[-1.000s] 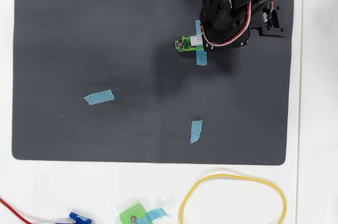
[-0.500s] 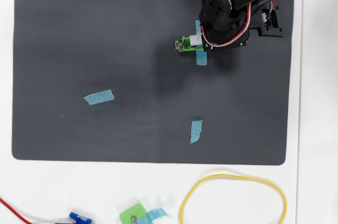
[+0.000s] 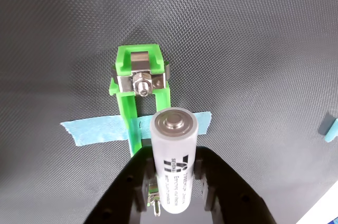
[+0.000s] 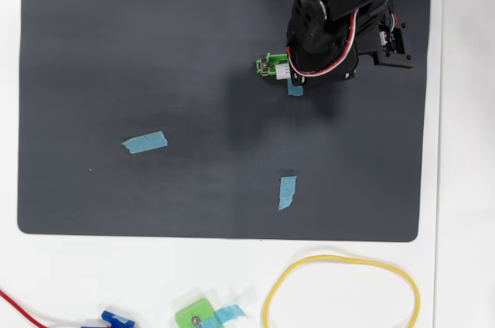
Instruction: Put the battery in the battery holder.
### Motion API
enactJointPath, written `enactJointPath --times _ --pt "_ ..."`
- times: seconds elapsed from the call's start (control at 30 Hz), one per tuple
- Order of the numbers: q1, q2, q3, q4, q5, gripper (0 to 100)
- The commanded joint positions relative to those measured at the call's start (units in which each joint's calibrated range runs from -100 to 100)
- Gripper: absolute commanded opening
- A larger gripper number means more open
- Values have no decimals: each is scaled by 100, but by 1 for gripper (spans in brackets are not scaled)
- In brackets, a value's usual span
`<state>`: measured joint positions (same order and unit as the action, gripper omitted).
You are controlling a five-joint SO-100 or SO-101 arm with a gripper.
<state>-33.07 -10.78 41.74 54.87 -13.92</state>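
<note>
In the wrist view, two black jaws rise from the bottom edge and pinch the battery [image 3: 175,174] between them, one pad on each side of its lower half. The gripper [image 3: 174,182] holds the white-silver cylinder with its metal button end facing the camera and its dark print running lengthwise. The battery is tilted above the holder [image 3: 138,94], not seated in it; its upper end covers the holder's near part. The holder is a narrow green frame with a silver metal clip and bolt at its far end, lying on a dark textured mat [image 3: 253,49]. A blue tape strip [image 3: 97,130] crosses the frame just behind the battery's cap. Another bit of blue tape [image 3: 330,129] shows at the right edge.

In the overhead view, the black arm [image 4: 332,11] with red and white wires hangs over the holder [image 4: 271,66], hiding most of it; only its left end and a corner of tape show. Nothing else lies close around the holder. Two loose tape pieces sit well apart on the mat, one at left [image 4: 145,142] and one lower middle [image 4: 287,192]. Off the mat, on the white bench [image 4: 464,189], lie a yellow loop [image 4: 340,262], a squarish green piece [image 4: 194,315], a small blue part [image 4: 117,319] and a red wire [image 4: 19,309].
</note>
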Motion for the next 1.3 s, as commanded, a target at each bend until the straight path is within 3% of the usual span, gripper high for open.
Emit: enactJointPath --times 0.0,1.27 --pt "126 -18 -86 -93 -6 0" --pt "157 -9 -16 -41 -95 0"
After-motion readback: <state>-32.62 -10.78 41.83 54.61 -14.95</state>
